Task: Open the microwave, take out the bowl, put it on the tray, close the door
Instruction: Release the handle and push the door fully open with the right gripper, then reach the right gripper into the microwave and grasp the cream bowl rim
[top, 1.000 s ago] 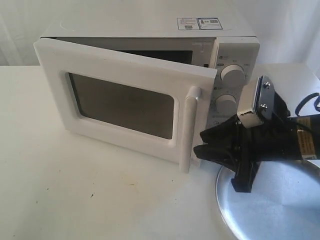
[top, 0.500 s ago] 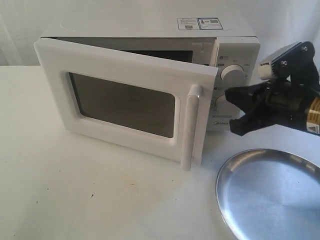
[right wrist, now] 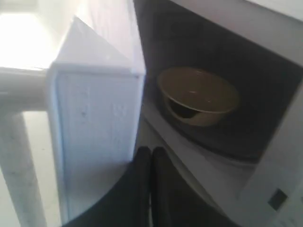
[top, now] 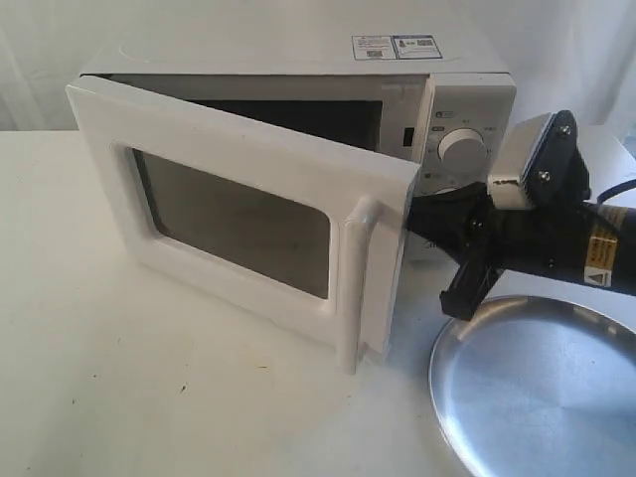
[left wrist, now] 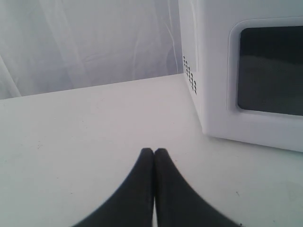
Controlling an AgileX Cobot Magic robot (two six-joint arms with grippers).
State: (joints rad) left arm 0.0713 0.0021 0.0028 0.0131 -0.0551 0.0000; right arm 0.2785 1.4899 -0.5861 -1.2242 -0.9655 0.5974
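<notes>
The white microwave [top: 467, 99] stands at the back of the table with its door [top: 238, 214] swung partly open. My right gripper [top: 417, 221] is shut and empty; its tips [right wrist: 151, 152] sit behind the door's free edge [right wrist: 94, 137], against its inner side. The cream bowl [right wrist: 198, 96] rests inside the dark cavity, seen only in the right wrist view. The silver tray [top: 537, 388] lies on the table at the front right, under the right arm. My left gripper [left wrist: 154, 152] is shut and empty above the bare table, left of the microwave's side [left wrist: 208, 71].
Two round knobs [top: 460, 147] sit on the microwave's right panel, just above the right arm. A white curtain [left wrist: 90, 42] hangs behind the table. The white tabletop [top: 149, 378] stretches in front of the door.
The right gripper moved from beside the knobs and pushed in behind the door's free edge. The door has swung further open towards the front.
</notes>
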